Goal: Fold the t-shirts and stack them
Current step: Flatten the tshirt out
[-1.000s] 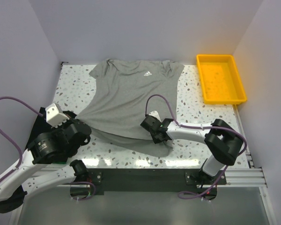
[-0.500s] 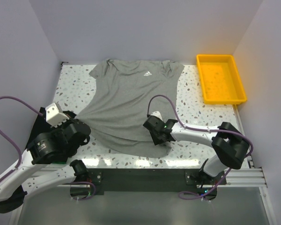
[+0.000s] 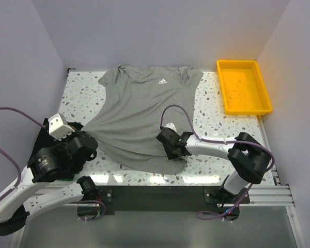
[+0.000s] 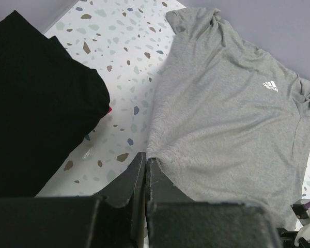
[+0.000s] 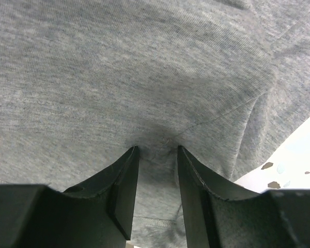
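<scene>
Right hand (image 5: 157,151) is down at the 6 o'clock edge of the bench (image 3: 212,121), planted on the near hem of the grey t-shirt (image 3: 144,108). Its two fingers stand apart with a small pucker of cloth rising between them, so it is open, nothing clamped yet. Over at 8 o'clock, the left hand (image 4: 145,156) has its fingers pressed tight together, tips held high over the shirt's left side. Whether a sliver of fabric is caught between them, I can't tell from here.

Just beside that hand, toward 9 o'clock, lies a folded black t-shirt (image 4: 31,103), neat and flat on the bench, apart from the grey one. No green shirt shows in these views.

Moving out toward 12 o'clock, the grey shirt spreads face up, white logo showing, both sleeves out, collar at the far edge. A fold runs across its near part, between the hands. At 2 o'clock sits the yellow tray (image 3: 245,62), well apart from the cloth.

So my read: one shirt looks finished, the grey one is still mostly laid out. The rest of its folding, and the stacking onto the black shirt, is left to do.
</scene>
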You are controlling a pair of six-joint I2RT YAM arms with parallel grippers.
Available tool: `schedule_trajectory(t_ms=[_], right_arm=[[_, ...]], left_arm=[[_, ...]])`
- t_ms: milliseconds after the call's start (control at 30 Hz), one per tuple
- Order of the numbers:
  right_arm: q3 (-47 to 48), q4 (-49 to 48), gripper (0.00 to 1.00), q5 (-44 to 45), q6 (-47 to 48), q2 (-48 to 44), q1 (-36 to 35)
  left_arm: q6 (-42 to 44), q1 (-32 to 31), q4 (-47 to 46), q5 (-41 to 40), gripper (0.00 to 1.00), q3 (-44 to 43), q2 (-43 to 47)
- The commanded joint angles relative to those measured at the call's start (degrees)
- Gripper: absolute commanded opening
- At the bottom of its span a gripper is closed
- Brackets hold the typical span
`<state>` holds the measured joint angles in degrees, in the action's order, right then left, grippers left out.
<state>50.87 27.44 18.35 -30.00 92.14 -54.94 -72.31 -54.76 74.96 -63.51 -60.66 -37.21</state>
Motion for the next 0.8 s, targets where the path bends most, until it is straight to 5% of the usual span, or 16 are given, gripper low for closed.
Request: schedule_trajectory(t_ms=[0, 333, 767], right_arm=[[-0.6, -1.7, 0.39, 0.5, -0.8, 0.2, 0.9], [-3.1, -2.3, 0.2, -2.8, -2.3, -4.2, 4.0], [-5.6, -6.3, 0.2, -12.0, -2.2, -5.5, 6.7]], left_arm=[[0.9, 0.2, 0.4, -3.6, 0.0, -2.4, 0.6], [1.2, 0.2, 0.5, -3.5, 0.0, -2.4, 1.1], [2.0, 0.2, 0.4, -3.3, 0.0, -2.5, 1.8]])
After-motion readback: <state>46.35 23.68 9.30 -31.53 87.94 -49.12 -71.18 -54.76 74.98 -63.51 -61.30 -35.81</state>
